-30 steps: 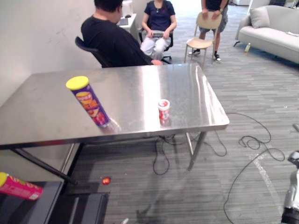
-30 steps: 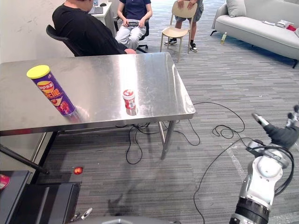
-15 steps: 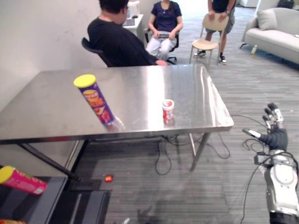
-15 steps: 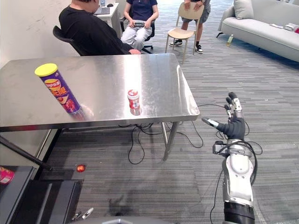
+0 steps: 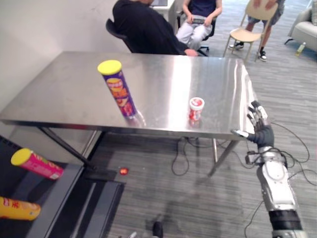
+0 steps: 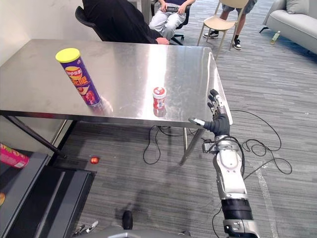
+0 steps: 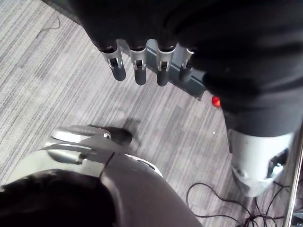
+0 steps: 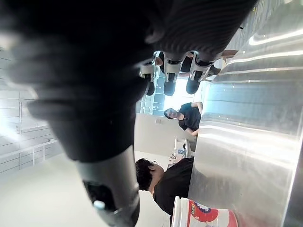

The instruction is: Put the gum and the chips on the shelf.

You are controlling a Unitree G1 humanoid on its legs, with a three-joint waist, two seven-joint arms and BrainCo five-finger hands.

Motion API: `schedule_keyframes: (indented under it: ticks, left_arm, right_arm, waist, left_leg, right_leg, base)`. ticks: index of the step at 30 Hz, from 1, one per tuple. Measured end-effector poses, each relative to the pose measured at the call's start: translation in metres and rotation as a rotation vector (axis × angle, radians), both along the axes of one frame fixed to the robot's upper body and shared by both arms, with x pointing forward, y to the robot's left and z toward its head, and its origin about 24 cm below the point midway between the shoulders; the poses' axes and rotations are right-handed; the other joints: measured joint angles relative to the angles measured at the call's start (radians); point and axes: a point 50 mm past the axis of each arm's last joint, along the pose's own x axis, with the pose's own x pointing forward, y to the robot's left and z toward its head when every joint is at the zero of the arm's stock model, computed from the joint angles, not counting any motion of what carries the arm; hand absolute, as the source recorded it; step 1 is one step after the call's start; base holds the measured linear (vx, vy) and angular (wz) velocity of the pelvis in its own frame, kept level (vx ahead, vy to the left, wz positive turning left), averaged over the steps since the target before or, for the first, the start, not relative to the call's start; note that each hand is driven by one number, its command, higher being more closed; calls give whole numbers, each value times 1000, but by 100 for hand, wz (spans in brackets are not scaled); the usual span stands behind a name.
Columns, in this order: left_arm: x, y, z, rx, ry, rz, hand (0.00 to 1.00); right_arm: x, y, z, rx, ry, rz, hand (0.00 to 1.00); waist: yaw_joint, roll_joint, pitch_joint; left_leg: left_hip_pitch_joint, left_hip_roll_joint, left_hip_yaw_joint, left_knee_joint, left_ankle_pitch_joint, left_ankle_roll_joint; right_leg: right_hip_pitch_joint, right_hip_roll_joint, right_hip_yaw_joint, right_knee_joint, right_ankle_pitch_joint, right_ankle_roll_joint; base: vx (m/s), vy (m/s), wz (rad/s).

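Observation:
The chips, a tall purple can with a yellow lid [image 5: 118, 88], stand upright on the steel table [image 5: 59, 94], left of its middle. The gum, a small red and white tub [image 5: 196, 107], stands near the table's front edge, further right. My right hand [image 5: 262, 135] is raised by the table's right front corner, open with straight fingers, a short way right of the gum and apart from it. In the right wrist view the gum [image 8: 203, 215] shows past the fingers [image 8: 170, 71]. My left hand [image 7: 140, 71] hangs open over the carpet. The dark shelf [image 5: 64, 198] is at the lower left.
A pink can [image 5: 37, 163] and an orange can [image 5: 17, 208] lie on the shelf. A person in black sits at the table's far side [image 5: 148, 29]; another sits behind, and one stands by a beige chair [image 5: 242, 34]. A small red object [image 5: 124, 171] lies on the floor under the table.
The camera has moved closer and tilted down, so the whole picture shifted. My right hand has moved from further right to beside the table's right front corner.

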Motion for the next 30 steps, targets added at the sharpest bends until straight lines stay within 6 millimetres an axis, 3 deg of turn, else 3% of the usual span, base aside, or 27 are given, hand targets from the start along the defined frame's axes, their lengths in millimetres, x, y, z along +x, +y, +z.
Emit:
schedule_keyframes:
  ticks: [8, 30]
  left_arm:
    - [8, 1, 2, 8, -24, -3, 0]
    - [26, 0, 4, 26, -62, -20, 0]
  right_arm:
    - [20, 10, 7, 70, -17, -19, 0]
    - [59, 31, 27, 94, -24, 4, 0]
  waist:
    - [32, -11, 55]
    - [68, -12, 152]
  left_leg:
    - [-6, 0, -12, 0, 1, 0]
    - [-56, 19, -38, -1, 30, -6]
  right_leg:
    - [-3, 0, 0, 9, 0, 0]
    - [-44, 15, -10, 35, 2, 1]
  base:
    - [13, 3, 4]
    - [9, 0, 3]
